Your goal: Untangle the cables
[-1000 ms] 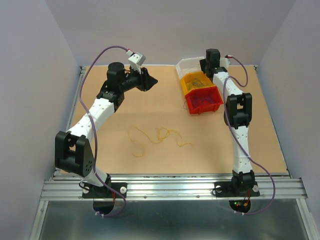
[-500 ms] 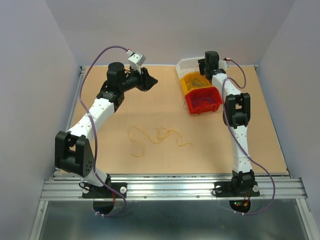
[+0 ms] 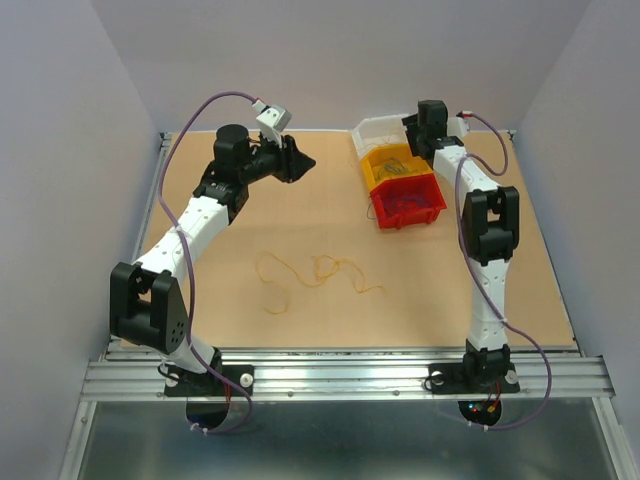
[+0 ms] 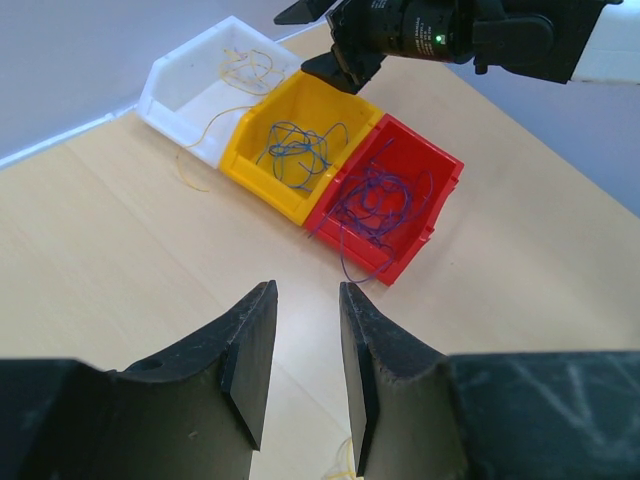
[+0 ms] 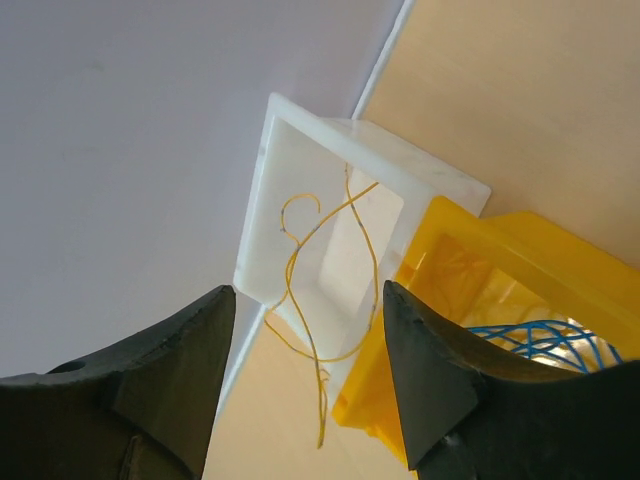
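The loose yellow cables (image 3: 318, 270) lie tangled in the middle of the counter (image 3: 330, 220), somewhat toward its near edge. More cables are in three bins standing in a row near the far edge, right of its middle. A yellow cable (image 5: 291, 268) is in the white bin (image 5: 262, 200), with one end hanging over the rim. Blue cables (image 4: 296, 152) are in the yellow bin (image 4: 247, 140), and dark blue cables (image 4: 372, 200) in the red bin (image 4: 440, 178).

The right gripper (image 5: 305, 375) hovers above the white bin, fingers wide apart and empty. The left gripper (image 4: 303, 365) is raised near the far edge, left of the bins and pointing at them. Its fingers are a narrow gap apart and hold nothing.

Compared with half a second ago, the right arm's elbow has swung toward the right edge. The left arm and the loose cables have not moved.
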Robot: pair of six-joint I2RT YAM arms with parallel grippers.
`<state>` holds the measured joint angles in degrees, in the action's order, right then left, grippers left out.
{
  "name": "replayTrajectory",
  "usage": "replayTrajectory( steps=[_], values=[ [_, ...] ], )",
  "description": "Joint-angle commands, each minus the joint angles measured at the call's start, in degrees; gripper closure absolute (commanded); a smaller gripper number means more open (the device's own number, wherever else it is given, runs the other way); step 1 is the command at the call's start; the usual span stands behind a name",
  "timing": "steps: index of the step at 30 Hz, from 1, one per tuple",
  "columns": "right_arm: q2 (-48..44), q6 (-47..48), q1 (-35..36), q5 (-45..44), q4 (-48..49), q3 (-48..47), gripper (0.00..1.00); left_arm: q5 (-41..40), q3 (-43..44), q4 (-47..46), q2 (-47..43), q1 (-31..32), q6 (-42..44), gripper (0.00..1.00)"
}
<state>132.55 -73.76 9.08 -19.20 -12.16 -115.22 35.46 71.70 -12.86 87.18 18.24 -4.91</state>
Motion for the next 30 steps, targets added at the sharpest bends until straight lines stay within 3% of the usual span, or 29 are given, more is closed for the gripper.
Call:
replayTrajectory(
  steps=[1,4,10,18,25,30],
  values=[
    [-5.28,12.73,1.11,-0.57,0.30,2.45,0.34,0.22,0.46,-1.46,-2.01,-0.13,0.86,0.57],
    [-6.34,23.72,2.96,-2.50,0.38,3.24,0.34,0.04,0.54,-1.46,-2.01,-0.13,1.04,0.57],
    [-7.66,33.75,4.63,-0.05,1.35,5.80,0.41,0.05,0.72,-1.46,-1.75,-0.13,1.04,0.57],
    [-4.85,32.98,5.86,1.80,2.23,3.69,0.46,-0.13,0.81,-1.38,-1.66,-0.22,1.21,0.57],
    [-1.60,29.82,5.95,3.02,3.28,-0.26,0.64,-0.22,0.98,-1.38,-1.57,-0.13,1.30,0.57],
    [0.34,28.41,5.95,4.43,3.55,-2.99,0.64,-0.13,0.98,-1.38,-1.48,-0.13,1.30,0.57]
  ],
)
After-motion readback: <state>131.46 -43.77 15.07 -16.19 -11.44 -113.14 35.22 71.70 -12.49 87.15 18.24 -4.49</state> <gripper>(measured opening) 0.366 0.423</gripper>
